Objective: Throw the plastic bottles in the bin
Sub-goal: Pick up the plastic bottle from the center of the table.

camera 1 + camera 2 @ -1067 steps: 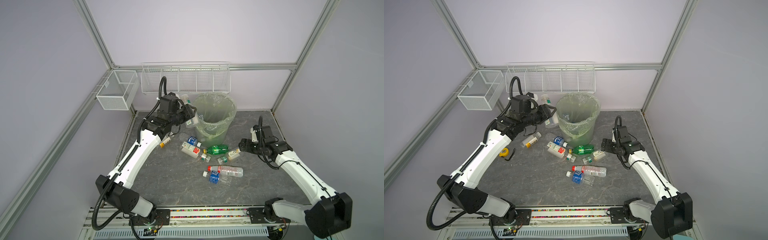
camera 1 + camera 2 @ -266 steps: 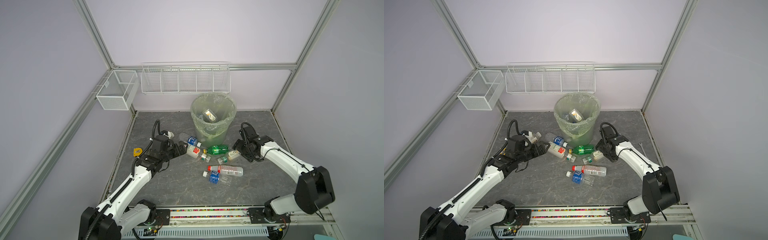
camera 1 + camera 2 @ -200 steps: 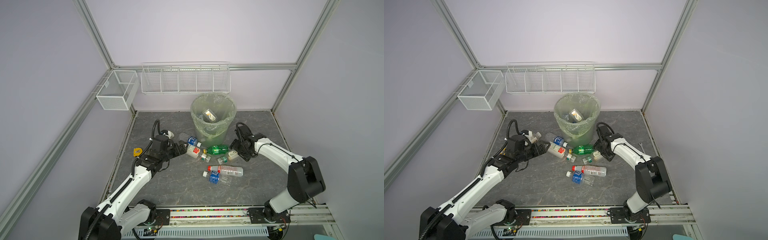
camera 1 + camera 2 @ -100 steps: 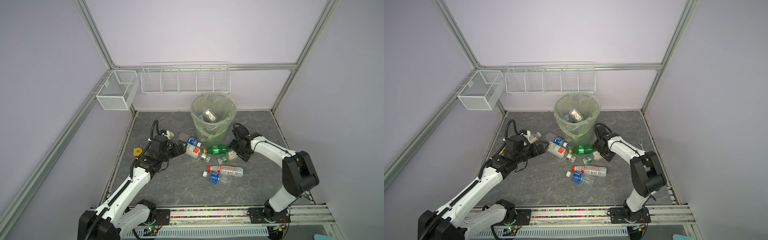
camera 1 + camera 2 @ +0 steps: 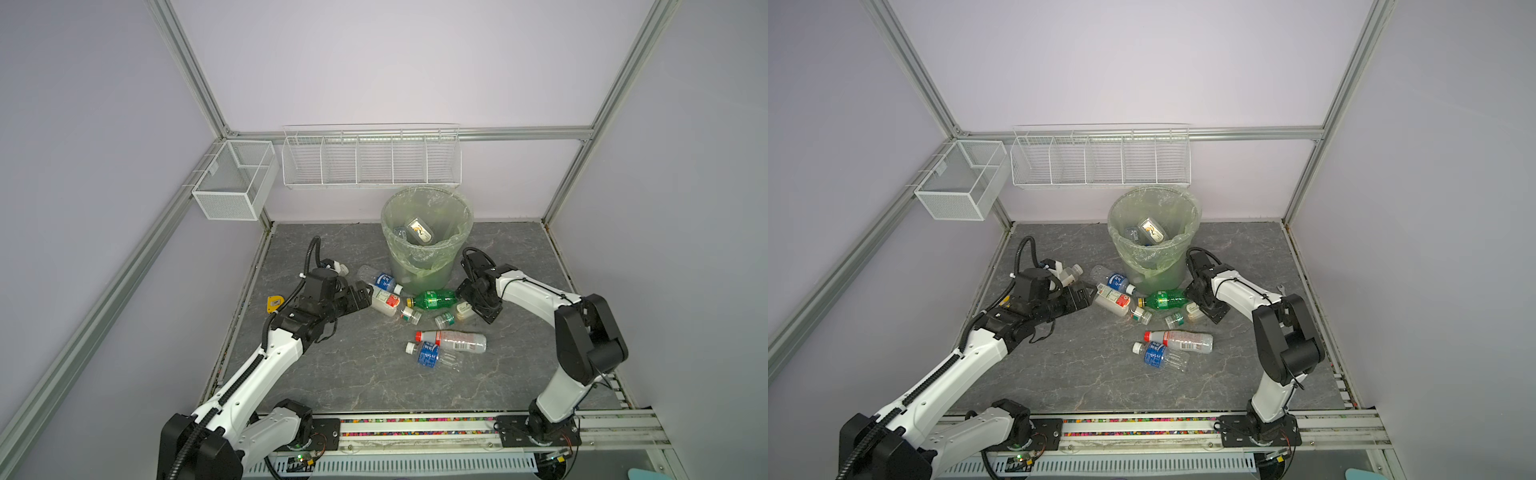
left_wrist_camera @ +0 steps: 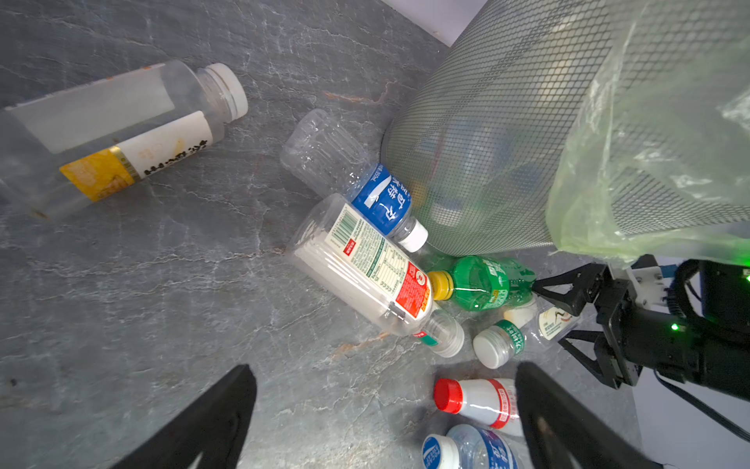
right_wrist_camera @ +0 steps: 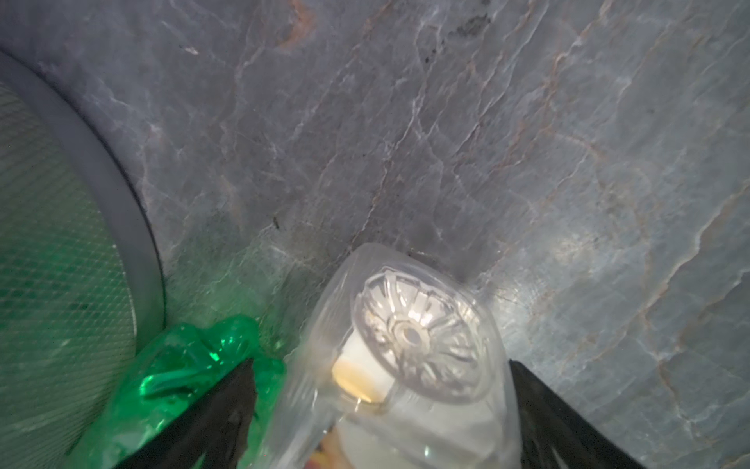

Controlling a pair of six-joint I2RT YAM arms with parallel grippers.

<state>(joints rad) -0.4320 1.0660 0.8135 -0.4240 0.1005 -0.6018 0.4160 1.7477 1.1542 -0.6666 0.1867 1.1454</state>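
The plastic bottles lie on their sides in a loose cluster on the tabletop, right at the foot of the bin — a couple already sit inside it — so the right hand comes in low and nearly straight down, the left higher and tilted. The right hand is spread wide astride a small clear bottle just beside the green bottle, one finger down between the two, apparently to squeeze that one alone. The left hand, equally wide and holding nothing, hovers near the white-labelled bottle — likely its own pick.
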